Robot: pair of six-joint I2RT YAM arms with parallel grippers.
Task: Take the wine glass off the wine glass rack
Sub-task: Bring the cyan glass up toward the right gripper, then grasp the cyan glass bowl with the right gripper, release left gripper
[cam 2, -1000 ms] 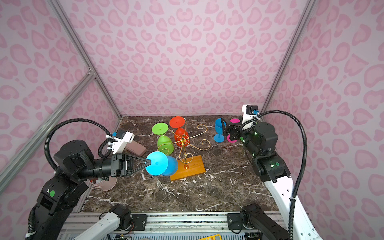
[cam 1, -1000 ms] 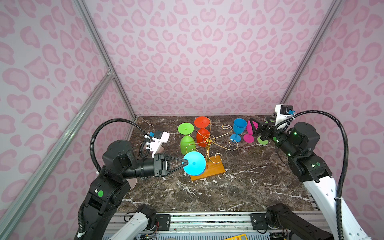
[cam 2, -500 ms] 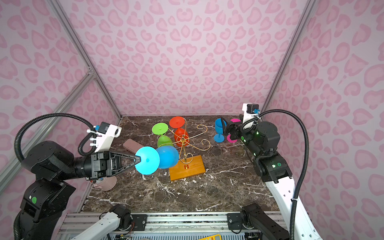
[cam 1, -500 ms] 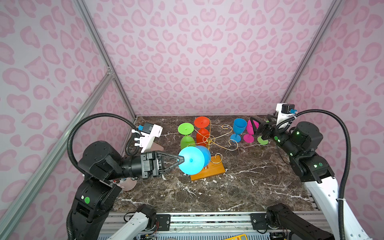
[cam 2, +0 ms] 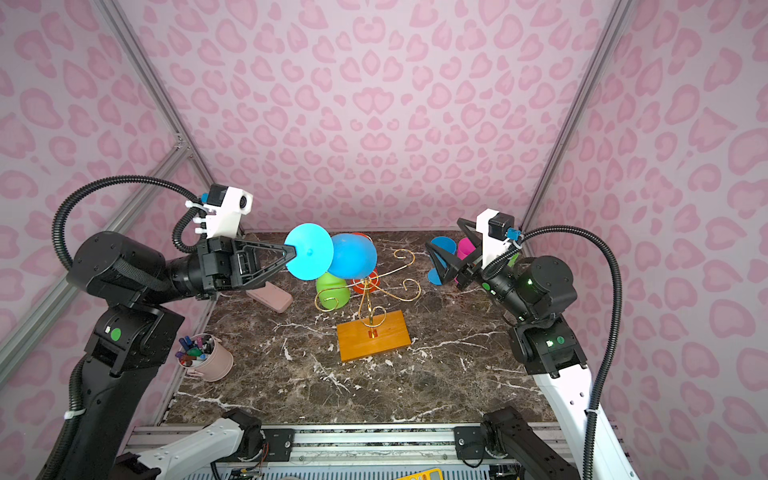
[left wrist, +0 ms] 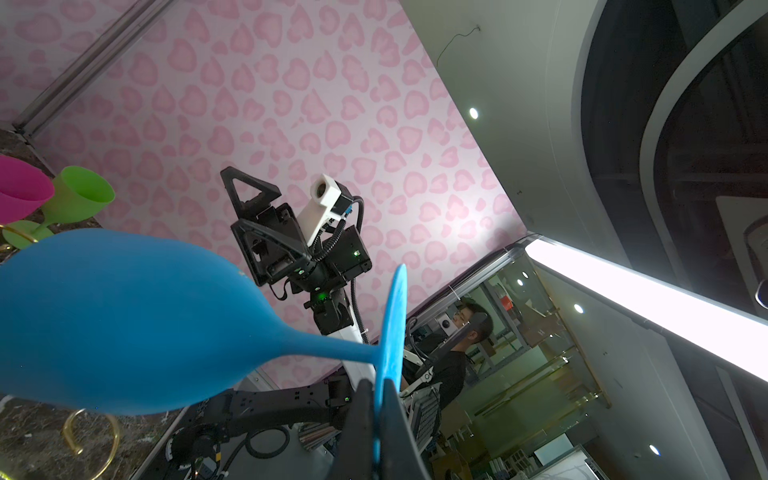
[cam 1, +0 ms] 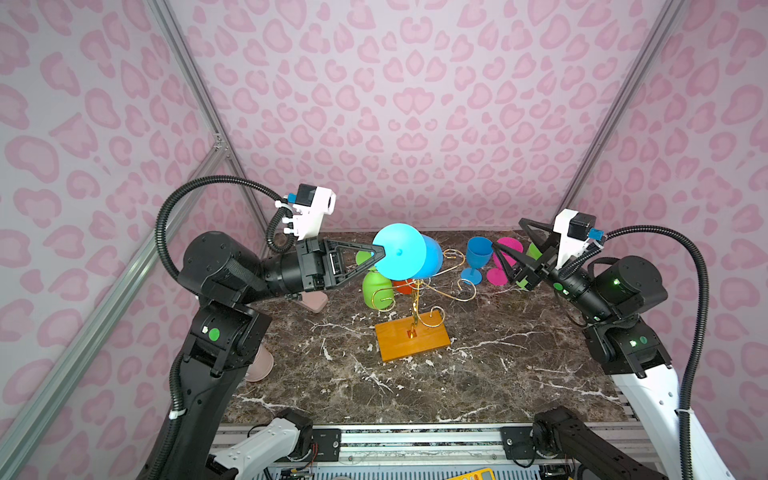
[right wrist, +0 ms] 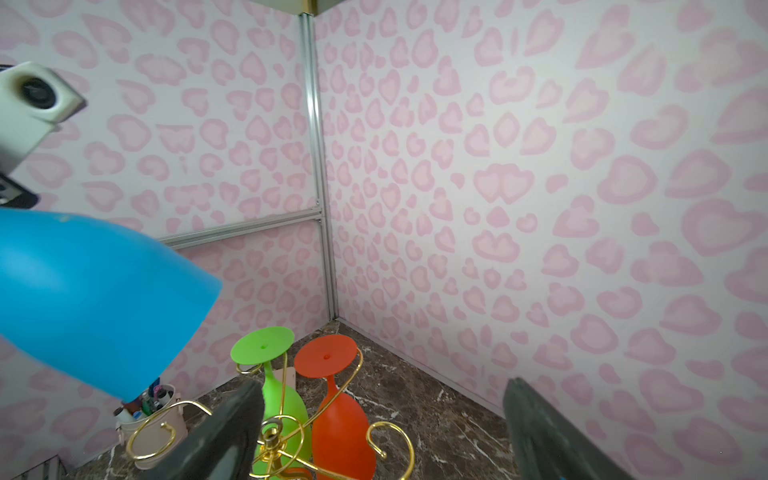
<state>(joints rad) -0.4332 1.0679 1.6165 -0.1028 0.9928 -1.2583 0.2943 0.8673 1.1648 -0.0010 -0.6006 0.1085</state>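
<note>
a: left pincer?
b: clamped on blue wine glass foot, glass sideways.
a: changed?
b: raised since a sec ago; now above wine glass rack, prob off its hook. right pincer wide open, empty.

No legible text, label or number anywhere.

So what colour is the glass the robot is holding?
The glass is blue, clearest in the left wrist view.
</note>
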